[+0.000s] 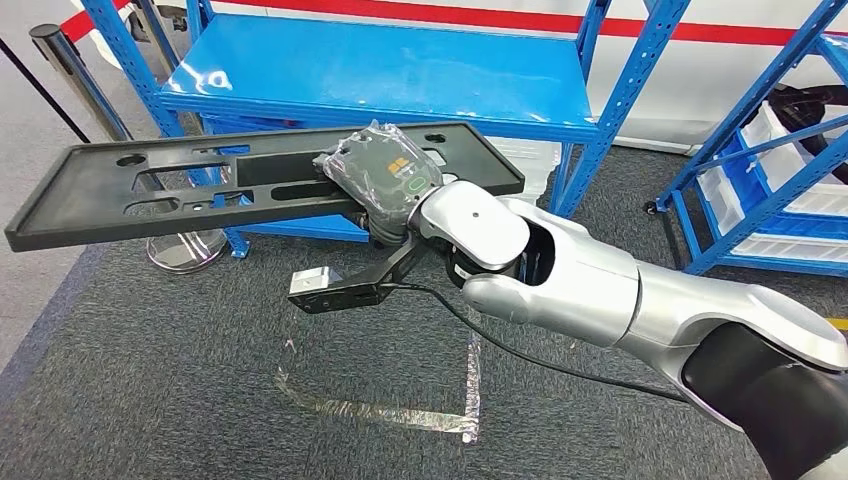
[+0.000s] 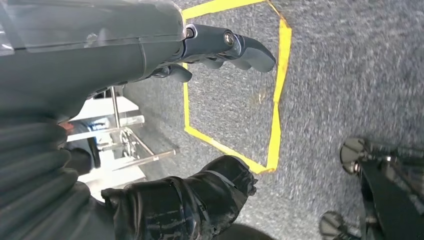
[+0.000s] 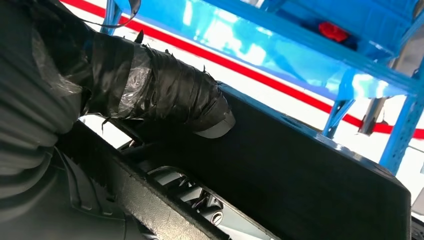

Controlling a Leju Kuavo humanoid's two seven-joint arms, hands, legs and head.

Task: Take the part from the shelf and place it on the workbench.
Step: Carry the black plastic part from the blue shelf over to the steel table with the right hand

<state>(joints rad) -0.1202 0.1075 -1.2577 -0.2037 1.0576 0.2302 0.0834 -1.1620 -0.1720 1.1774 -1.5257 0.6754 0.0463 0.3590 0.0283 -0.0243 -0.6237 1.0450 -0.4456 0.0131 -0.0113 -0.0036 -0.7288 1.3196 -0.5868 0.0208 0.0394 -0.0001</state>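
Blue shelving (image 1: 400,75) backs the scene, with grey carpet (image 1: 150,400) below; a shelf board shows from here. Your right hand (image 1: 385,180) has its fingers clamped on the long black part (image 1: 200,185), gripping near one end, so most of its length juts out level toward the robot's left, over the carpet and clear of the shelf board. Expect that overhang to lever against the grip. The right wrist view shows the taped thumb (image 3: 165,95) pressed on the part's underside. Your left hand (image 2: 220,45) hangs over yellow floor tape (image 2: 277,100), fingers apart, holding nothing. Watch the far end near the stanchion base (image 1: 185,250) and shelf upright (image 1: 125,65); open carpet lies nearer you.
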